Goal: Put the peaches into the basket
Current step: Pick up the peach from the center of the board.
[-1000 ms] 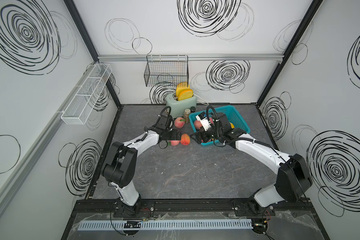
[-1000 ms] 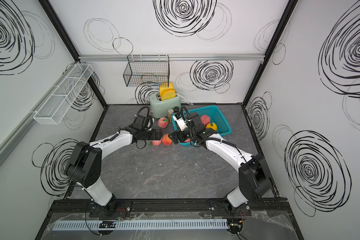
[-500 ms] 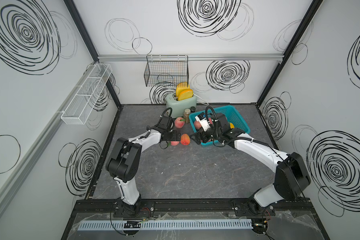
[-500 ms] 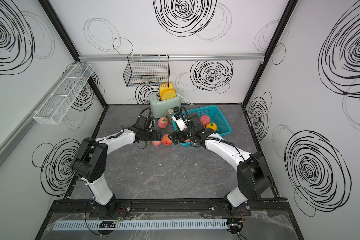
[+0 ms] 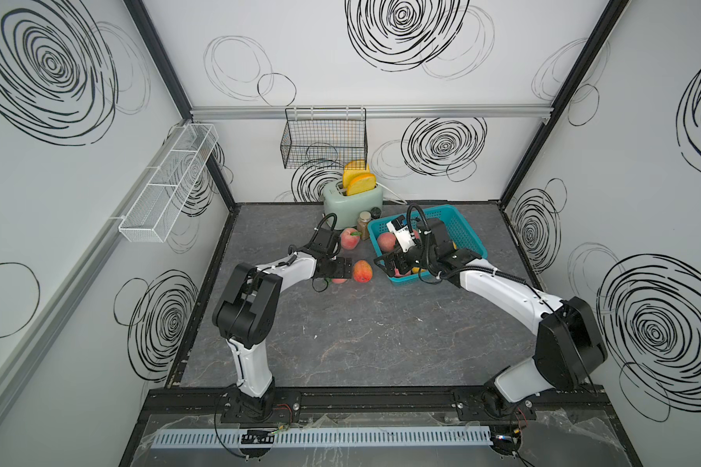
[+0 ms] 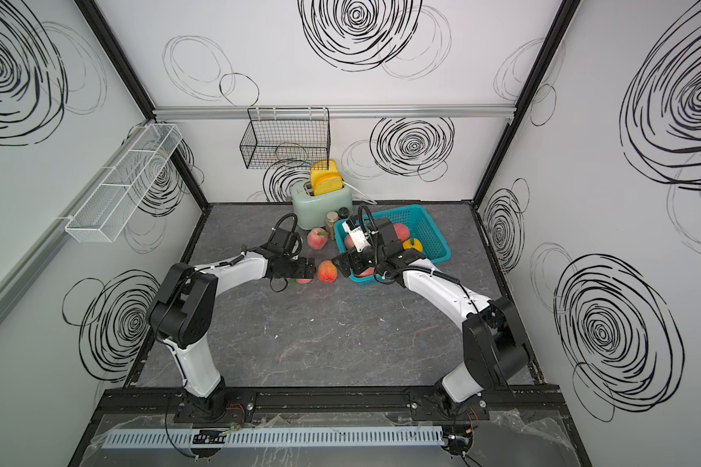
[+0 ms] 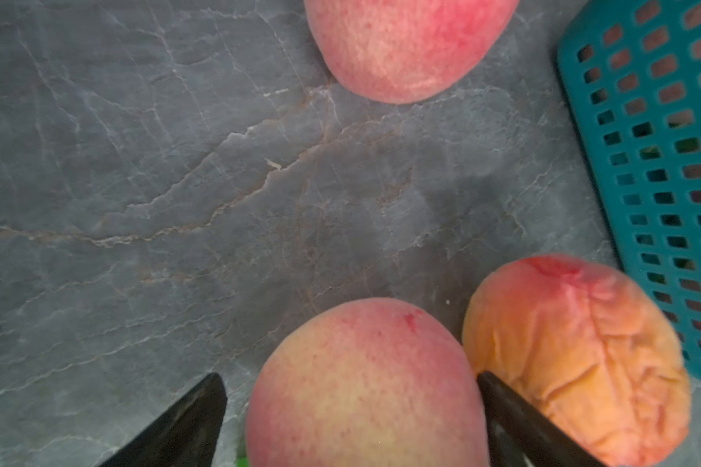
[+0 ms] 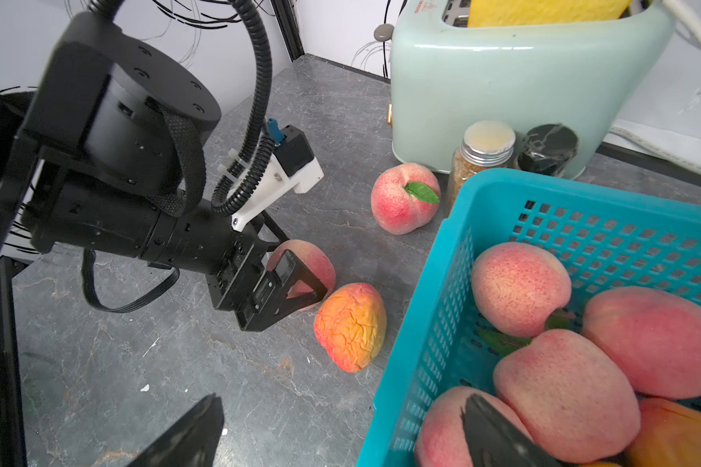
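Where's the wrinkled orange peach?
In a top view, the orange peach sits on the table between the basket's near corner and the pink peach the left tool straddles.

Left tool (image 6: 311, 270) over a pink peach (image 6: 302, 280) — orange peach (image 6: 327, 271) just beside.

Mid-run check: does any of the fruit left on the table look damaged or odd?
Yes. The orange-red peach lying on the table between the left gripper and the basket has creased, crumpled skin; the pink peaches near it look smooth.
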